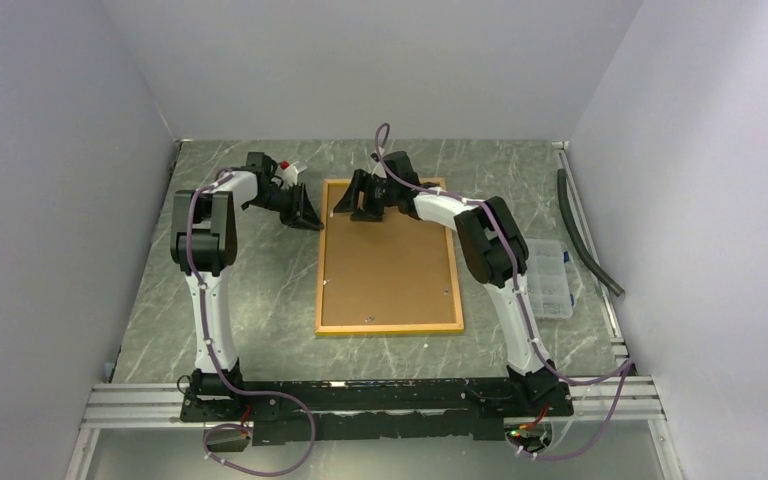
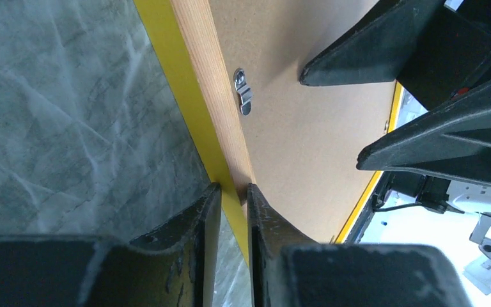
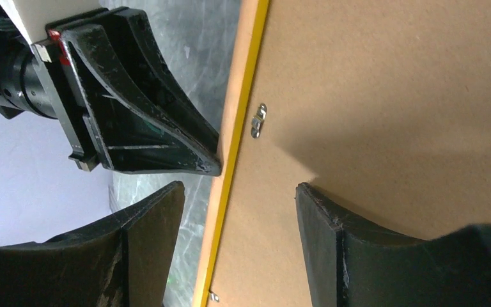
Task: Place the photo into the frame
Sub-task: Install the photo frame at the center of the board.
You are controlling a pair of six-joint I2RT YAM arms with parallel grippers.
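Left gripper (image 2: 231, 192), closest in its wrist view: jaws drawn narrow, one on each side of the left rail of the frame (image 1: 390, 328). Both inner faces look to touch the rail, so they are clamped on it. The yellow front border and light wood rear side show in the gap.

Frame lies rear side up at the middle of the tabletop (image 1: 250, 300), long sides running from near edge to far edge. The grip point is close to the frame's far-left corner. Brown backing board (image 1: 390, 270) fills the frame's rear. Small metal turn clip (image 2: 244, 94) sits on the board just inside the left rail.

Right gripper (image 3: 240, 187): jaws spread wide, holding nothing, above the same far-left corner. Both jaws are over the board.

Clear compartment box (image 1: 550, 280) and black hose (image 1: 588, 235) lie by the right edge.
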